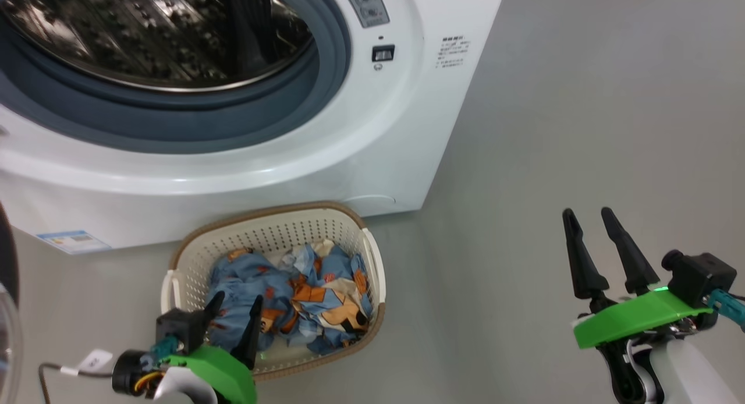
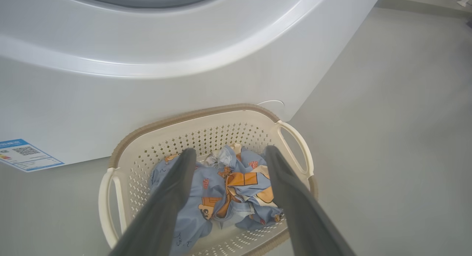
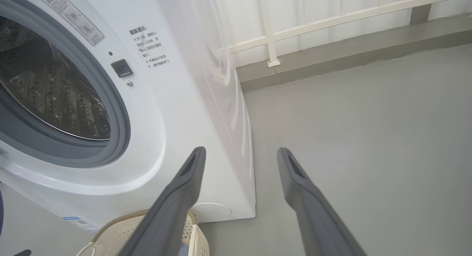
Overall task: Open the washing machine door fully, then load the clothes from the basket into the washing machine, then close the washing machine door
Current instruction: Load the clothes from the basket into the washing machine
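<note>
While the basket (image 1: 262,219) lies longways along the washing machine (image 1: 378,148), clothes (image 1: 314,287) inside, left tool (image 1: 238,297) and right tool (image 1: 586,213) spread wide, holding nothing; right wrist view adds a railing (image 3: 268,38).

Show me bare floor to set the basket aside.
Bare floor runs right of the basket and washing machine, around the right gripper. A smaller patch lies left of the basket, below the blue label. Crowded: basket close against the machine, left gripper over the clothes.
</note>
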